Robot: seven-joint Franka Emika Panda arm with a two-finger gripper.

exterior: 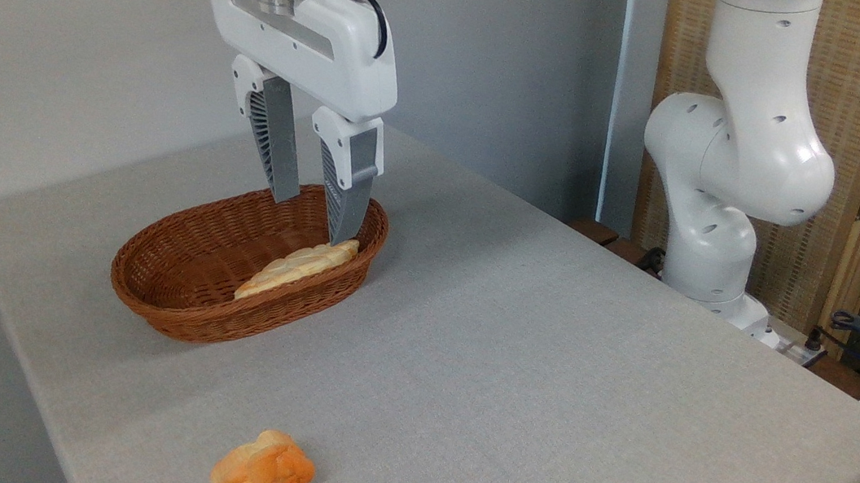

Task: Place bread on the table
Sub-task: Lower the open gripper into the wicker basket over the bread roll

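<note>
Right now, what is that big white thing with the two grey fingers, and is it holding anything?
That is a robot arm, filmed by one fixed camera beside the table. Its hand, called a gripper, has two fingers spread open above a brown wicker basket. It holds nothing yet. A long pale braided bread lies inside the basket; the right finger's tip is still well above it. Near the table's front edge sits a small orange bun. The bread should end up on the table.
</note>
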